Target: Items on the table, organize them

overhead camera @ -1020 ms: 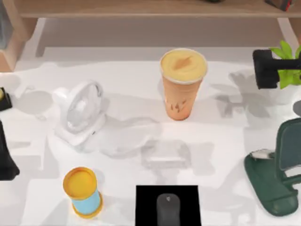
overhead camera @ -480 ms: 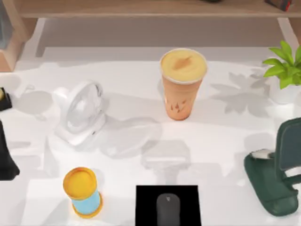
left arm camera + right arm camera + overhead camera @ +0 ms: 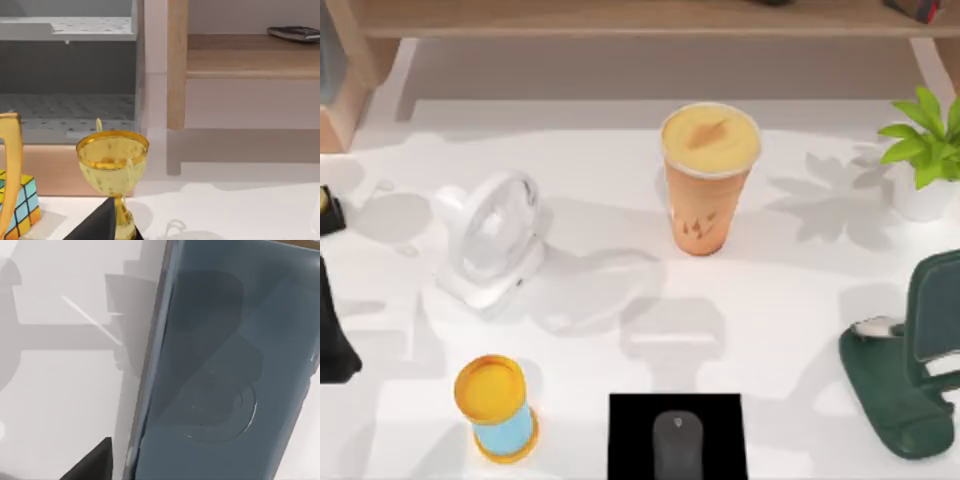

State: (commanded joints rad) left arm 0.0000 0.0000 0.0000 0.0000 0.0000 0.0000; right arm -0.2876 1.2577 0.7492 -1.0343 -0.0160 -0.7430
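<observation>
At the desk's near edge the mouse sits on a black pad, with a yellow-capped jar to its left. The slab lies flat directly under the right wrist camera, close up. Farther back the cup stands upright mid-desk, a white fan to its left. Whether either claw is released or clenched cannot be told. Risk: the tall cup looks top-heavy, so an arm sweeping past could tip it.
</observation>
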